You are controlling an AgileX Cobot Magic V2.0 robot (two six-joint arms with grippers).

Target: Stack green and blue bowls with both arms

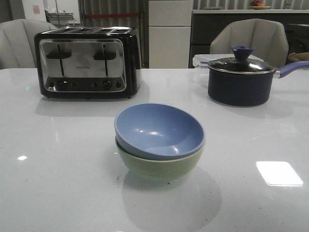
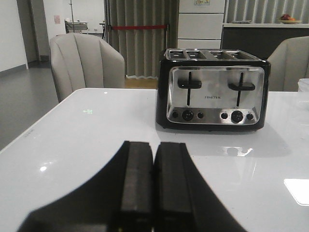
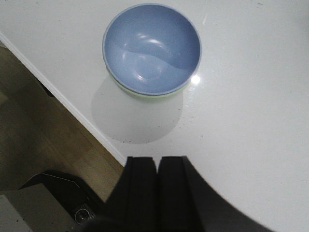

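Note:
The dusty blue bowl sits nested inside the sage green bowl at the middle of the white table, a little tilted. In the right wrist view the blue bowl shows from above with a sliver of the green bowl under its rim. My right gripper is shut and empty, well apart from the bowls, over the table's edge. My left gripper is shut and empty, above bare table facing the toaster. Neither arm shows in the front view.
A chrome and black toaster stands at the back left, also in the left wrist view. A dark saucepan with a blue-knobbed lid stands at the back right. Chairs stand behind the table. The table's edge drops to the floor.

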